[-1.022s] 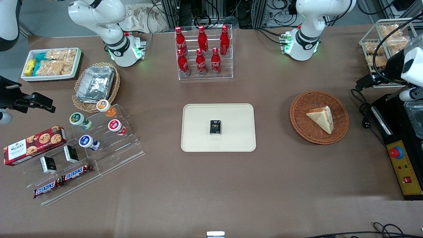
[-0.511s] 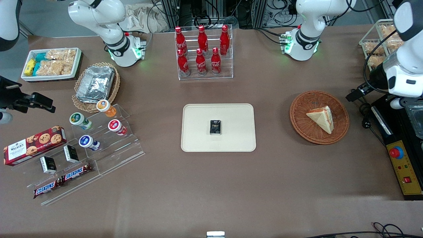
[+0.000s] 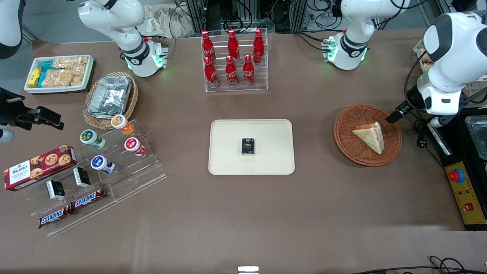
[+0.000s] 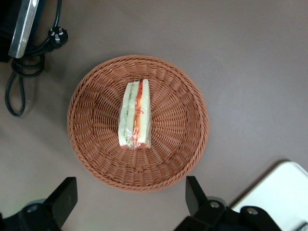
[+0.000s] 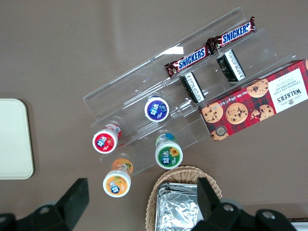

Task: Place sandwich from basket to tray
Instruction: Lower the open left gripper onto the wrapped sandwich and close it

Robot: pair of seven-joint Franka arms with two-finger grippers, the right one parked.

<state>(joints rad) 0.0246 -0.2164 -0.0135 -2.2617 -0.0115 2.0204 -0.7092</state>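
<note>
Brown tabletop, approach phase: sandwich (image 4: 135,114) lay in the basket (image 4: 91,144), not yet gripped.

It stood on its edge near the basket's middle, cut edge with the orange-red and green filling facing up, so I judged a top-down pinch workable. I had the gripper (image 4: 130,202) above the basket rim, fingers (image 4: 65,195) spread wide and empty, wider than the wedge. Tray (image 3: 228,160) sat well apart toward the parked arm's end, with a small dark packet (image 3: 248,146) at its middle; I'd drop beside that.
</note>
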